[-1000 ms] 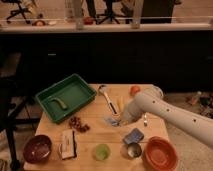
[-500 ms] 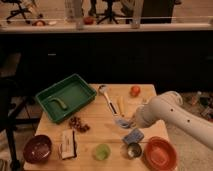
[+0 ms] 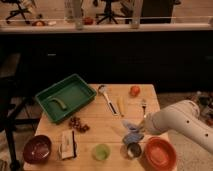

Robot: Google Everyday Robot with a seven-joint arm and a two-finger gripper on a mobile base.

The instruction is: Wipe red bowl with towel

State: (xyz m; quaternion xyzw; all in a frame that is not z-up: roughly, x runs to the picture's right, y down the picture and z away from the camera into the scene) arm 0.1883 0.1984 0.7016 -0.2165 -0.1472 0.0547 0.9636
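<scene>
The red-orange bowl (image 3: 160,153) sits at the front right corner of the wooden table (image 3: 95,120). A blue-grey towel (image 3: 131,130) hangs bunched just left of and above the bowl's rim. My gripper (image 3: 138,133) at the end of the white arm (image 3: 180,120) is at the towel and holds it, a little short of the bowl. A second, dark maroon bowl (image 3: 37,148) sits at the front left corner.
A small metal cup (image 3: 133,150) stands right beside the red bowl, under the towel. A green cup (image 3: 101,151), a packet (image 3: 67,144), grapes (image 3: 78,124), a green tray (image 3: 65,96), a ladle (image 3: 105,93), a fork (image 3: 143,106) and a tomato (image 3: 134,90) are on the table.
The arm has swung to the right and toward the front, carrying the towel from the table's middle to just beside the red bowl.
</scene>
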